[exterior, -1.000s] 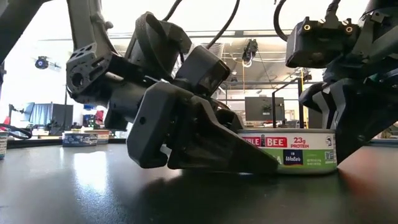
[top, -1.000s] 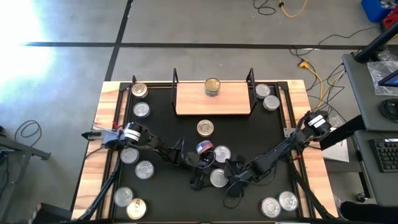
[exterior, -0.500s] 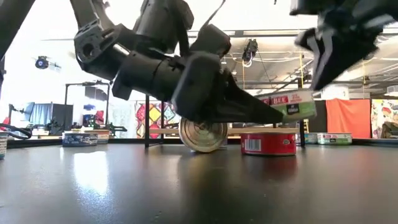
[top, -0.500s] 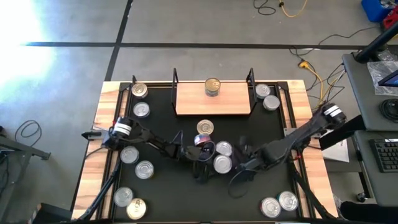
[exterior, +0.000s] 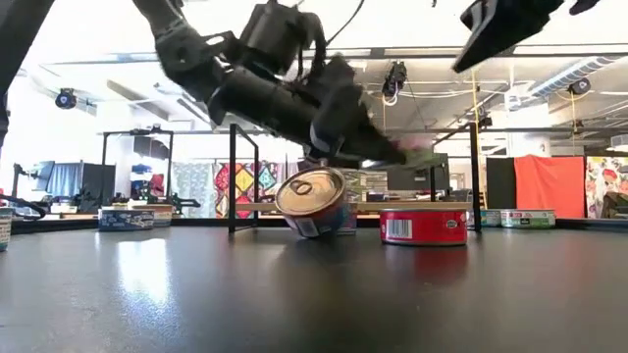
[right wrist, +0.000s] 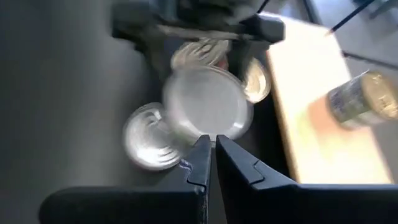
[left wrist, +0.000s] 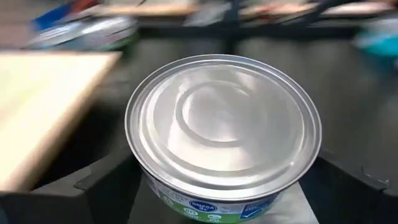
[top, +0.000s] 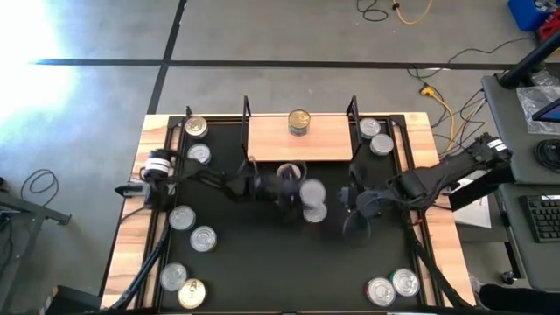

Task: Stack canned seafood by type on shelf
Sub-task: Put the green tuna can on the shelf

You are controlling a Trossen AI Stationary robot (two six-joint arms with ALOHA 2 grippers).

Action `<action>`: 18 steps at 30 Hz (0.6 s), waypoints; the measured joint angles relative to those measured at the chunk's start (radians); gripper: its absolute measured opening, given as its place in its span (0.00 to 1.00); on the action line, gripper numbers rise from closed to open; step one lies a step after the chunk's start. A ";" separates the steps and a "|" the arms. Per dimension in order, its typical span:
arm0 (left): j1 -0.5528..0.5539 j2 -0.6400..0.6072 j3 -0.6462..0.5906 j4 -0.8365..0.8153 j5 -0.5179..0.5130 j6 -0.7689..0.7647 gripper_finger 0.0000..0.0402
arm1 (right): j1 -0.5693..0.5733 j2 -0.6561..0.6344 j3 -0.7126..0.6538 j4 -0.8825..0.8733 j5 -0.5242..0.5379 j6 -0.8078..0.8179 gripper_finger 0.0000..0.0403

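My left gripper [left wrist: 224,205] clamps a short round silver-lidded tin with a green label [left wrist: 224,127], lid up, airborne just short of the light-wood shelf board [top: 301,140]. The board lies straight ahead, so the left arm is nearer; my right gripper [right wrist: 210,163], pinched shut and empty, hovers behind.

Two matte black jointed arms — angular moulded housings, black cables looped alongside, white bands near the elbows

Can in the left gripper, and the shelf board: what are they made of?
The can held in the left gripper: looks like metal, with a bright silver lid with pressed rings and sheen, and a printed label around its side. The shelf board: pale, matte, probably wood; its thin black end posts look like metal wire.
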 joint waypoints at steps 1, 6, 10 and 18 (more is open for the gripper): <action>0.020 -0.020 0.001 -0.043 -0.028 -0.004 0.89 | -0.022 0.000 0.000 0.018 -0.002 -0.026 0.04; 0.094 -0.100 0.021 -0.179 -0.089 -0.053 0.89 | -0.177 0.032 0.007 0.096 -0.062 -0.212 0.04; 0.119 -0.139 0.020 -0.230 -0.100 -0.094 0.90 | -0.329 0.074 0.029 0.162 -0.184 -0.342 0.04; 0.215 -0.155 0.018 -0.300 -0.095 -0.191 0.90 | -0.517 0.185 0.039 0.322 -0.394 -0.472 0.04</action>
